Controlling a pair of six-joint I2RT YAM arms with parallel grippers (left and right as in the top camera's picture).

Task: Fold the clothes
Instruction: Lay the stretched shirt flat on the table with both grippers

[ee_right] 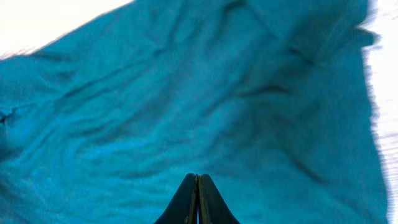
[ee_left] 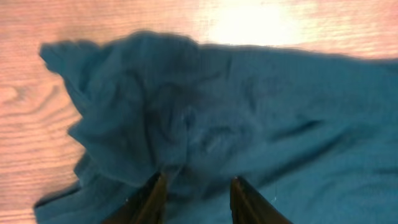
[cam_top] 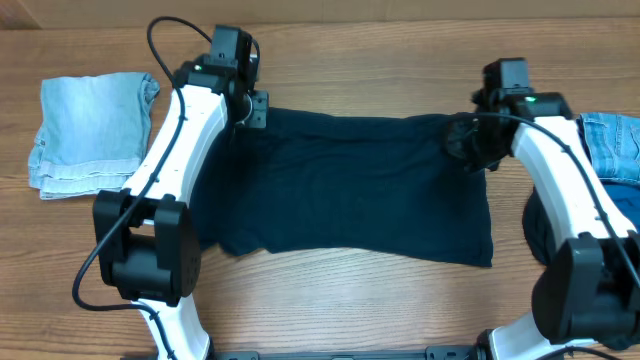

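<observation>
Wooden tabletop (cam_top: 350,300), dark navy garment (cam_top: 350,190) spread flat; no readable writing.
Left pincer (ee_left: 194,190) part-open above bunched cloth; right pincer (ee_right: 198,199) shut, grip unclear.

A robot workbench, likely a lab: two white arms (cam_top: 180,150) are standing on a bare wooden table (cam_top: 350,300), garments lying across it.

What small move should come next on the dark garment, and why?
Probably lowering and closing the left claw on the bunched corner of the dark garment. Its fingers stand apart with cloth gathered below them, while the right claw is shut at the opposite far corner, though a pinch of cloth there is not visible. With both far corners gripped, the arms could likely draw that edge toward the near hem.
</observation>
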